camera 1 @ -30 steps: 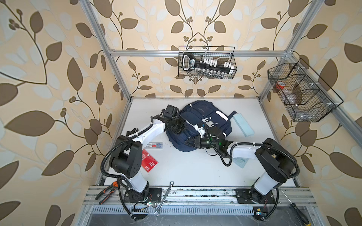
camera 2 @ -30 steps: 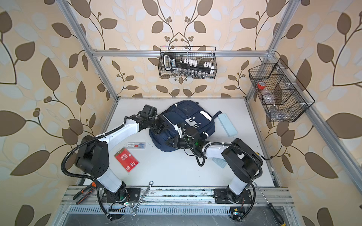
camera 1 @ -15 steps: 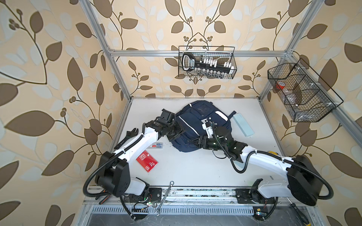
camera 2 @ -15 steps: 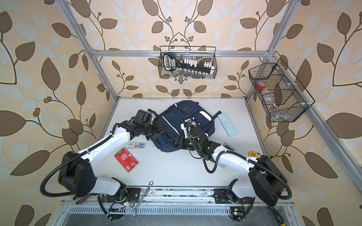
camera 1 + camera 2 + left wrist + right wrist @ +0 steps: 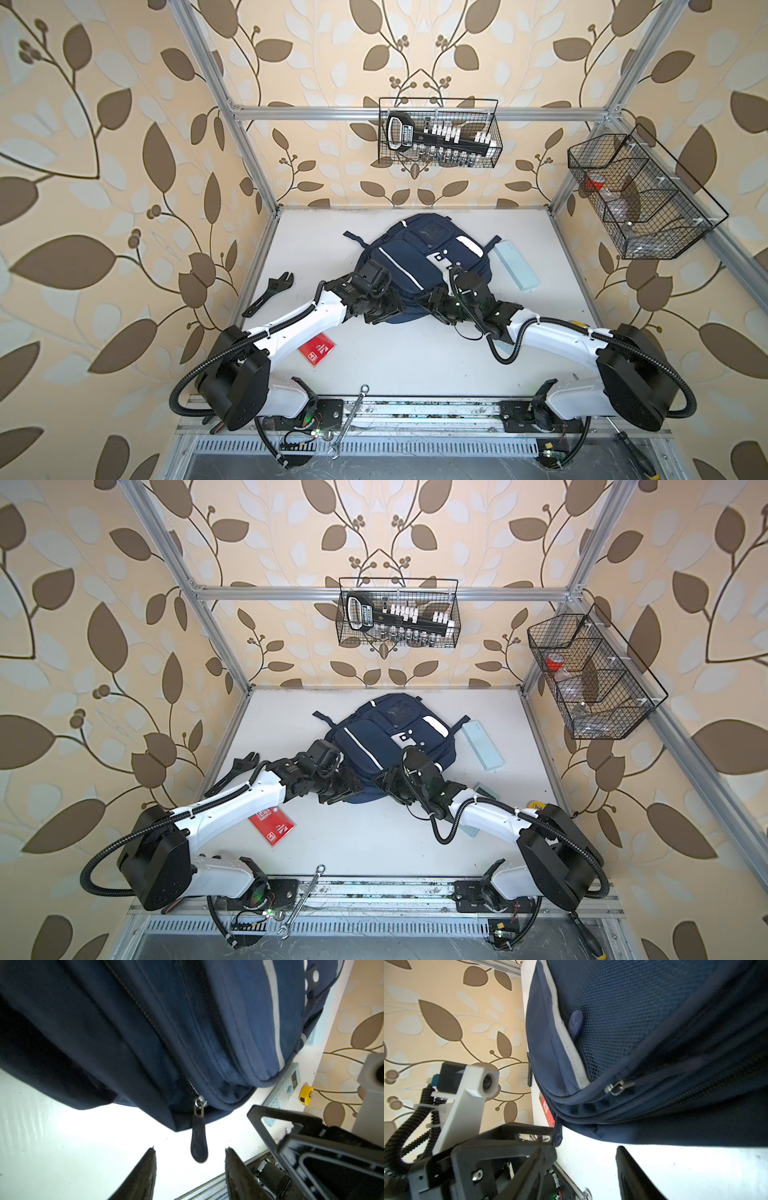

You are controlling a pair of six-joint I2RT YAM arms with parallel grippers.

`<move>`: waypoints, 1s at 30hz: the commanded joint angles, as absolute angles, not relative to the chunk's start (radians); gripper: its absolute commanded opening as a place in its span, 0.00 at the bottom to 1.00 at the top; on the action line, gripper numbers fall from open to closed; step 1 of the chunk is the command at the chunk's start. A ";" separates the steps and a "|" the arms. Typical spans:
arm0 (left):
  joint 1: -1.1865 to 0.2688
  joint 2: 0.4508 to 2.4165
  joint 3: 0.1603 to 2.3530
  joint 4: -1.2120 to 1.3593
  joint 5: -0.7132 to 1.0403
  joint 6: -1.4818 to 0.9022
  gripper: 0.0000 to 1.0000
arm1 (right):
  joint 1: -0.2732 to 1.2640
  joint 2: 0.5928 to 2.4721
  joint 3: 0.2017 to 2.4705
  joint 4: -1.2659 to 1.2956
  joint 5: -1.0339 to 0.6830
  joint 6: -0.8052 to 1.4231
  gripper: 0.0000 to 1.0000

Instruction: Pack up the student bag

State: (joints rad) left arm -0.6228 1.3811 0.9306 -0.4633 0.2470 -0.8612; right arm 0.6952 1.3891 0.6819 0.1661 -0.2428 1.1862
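The student bag, navy with a pale stripe, lies on the white bench. A closed zip ends in a dark zip pull that hangs free above the bench. The left gripper has its fingers spread either side of the pull, touching neither it nor the bag. A pale green calculator lies just beside the bag, and a small yellow object sits at the bench edge by the wall.

The student bag lies on the table, wrench left, case right.

Left arm, right arm: white link shells, black round joint housings, black ribbed cable hoses, white zip ties. Behind dark tapered fingers: black bracket with silver screw, white camera mount.
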 commanded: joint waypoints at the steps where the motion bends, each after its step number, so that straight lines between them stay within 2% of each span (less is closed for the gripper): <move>1: -0.644 1.407 1.007 -0.492 0.143 -0.815 0.49 | 0.696 1.383 0.700 0.138 -0.215 1.209 0.53; 3: -0.666 1.434 1.035 -0.518 0.103 -0.792 0.41 | 0.696 1.375 0.686 0.139 -0.214 1.215 0.50; 8: -0.696 1.511 1.080 -0.556 0.054 -0.770 0.32 | 0.676 1.370 0.677 0.142 -0.213 1.221 0.44; 11: -0.704 1.533 1.099 -0.577 0.041 -0.764 0.20 | 0.670 1.367 0.679 0.139 -0.212 1.221 0.43; 17: -0.709 1.538 1.118 -0.618 0.006 -0.759 0.05 | 0.671 1.365 0.687 0.110 -0.202 1.223 0.45; 18: -0.709 1.534 1.127 -0.634 0.005 -0.755 0.05 | 0.671 1.364 0.690 0.108 -0.202 1.223 0.46; 22: -0.709 1.472 1.170 -0.732 -0.047 -0.732 0.42 | 0.669 1.355 0.698 0.078 -0.198 1.216 0.48; 24: -0.708 1.450 1.180 -0.750 -0.063 -0.699 0.47 | 0.669 1.345 0.695 0.068 -0.190 1.216 0.49; 30: -0.701 1.505 1.242 -0.778 -0.038 -0.633 0.47 | 0.660 1.326 0.684 0.061 -0.189 1.220 0.49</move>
State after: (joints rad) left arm -0.7010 1.4952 1.2053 -0.7361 -0.0284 -0.6903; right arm 0.6662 1.3472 0.6815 0.0879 -0.2111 1.2121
